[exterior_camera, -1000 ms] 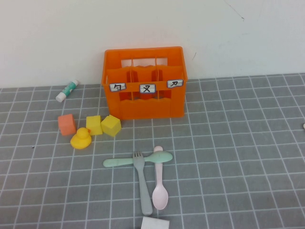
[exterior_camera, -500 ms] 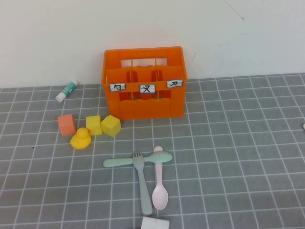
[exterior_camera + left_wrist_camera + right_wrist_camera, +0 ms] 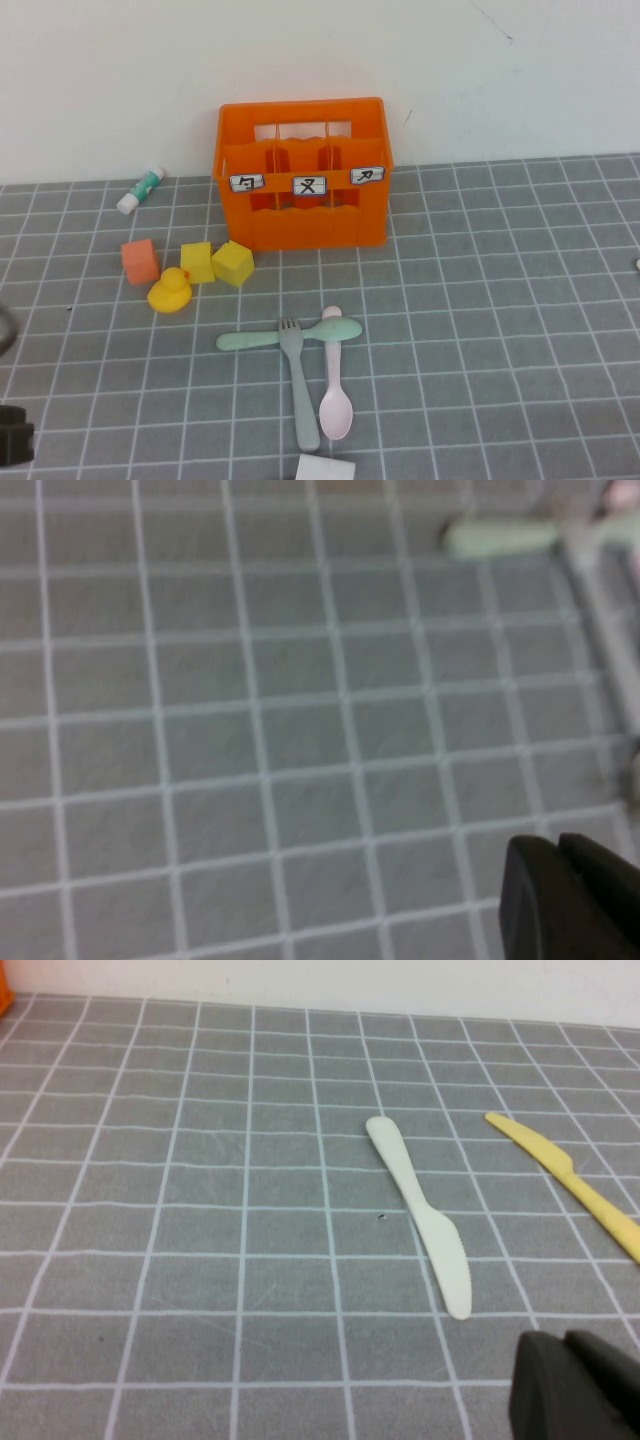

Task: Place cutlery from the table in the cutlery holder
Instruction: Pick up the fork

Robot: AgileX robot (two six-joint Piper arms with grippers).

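Nothing stowed yet, by the look of it: the compartments visible through the slotted sides of the cutlery holder [image 3: 302, 175] show no cutlery, and all three pieces lie on the surface [image 3: 500, 330] in front of it. The mint-green spoon [image 3: 290, 335] lies crosswise; the grey-green fork [image 3: 299, 385] and the pale pink spoon [image 3: 335, 380] run lengthwise across it, so the three overlap in a small stack near the fork's tines. The whole job appears left to do, one piece at a time. Left gripper [image 3: 565, 900] shows at the near left edge of the high view, high over bare grid, well apart from the pile, jaws pressed together, holding nothing. Right gripper [image 3: 570, 1390] is out of the high view; its wrist camera shows it over the surface with jaws pressed together too, empty, near a white knife [image 3: 425, 1215] and a yellow knife [image 3: 570, 1185] lying flat. Materials: holder is bright orange moulded plastic, open-slot walls, inner dividers, three small white labels with black marks on the front. Cutlery is matte plastic, slim, rounded. Surface is flat grey with white grid lines. Clutter left of the holder: glue stick [image 3: 139, 190], orange cube [image 3: 140, 261], two yellow blocks [image 3: 218, 263], yellow duck [image 3: 170, 291].
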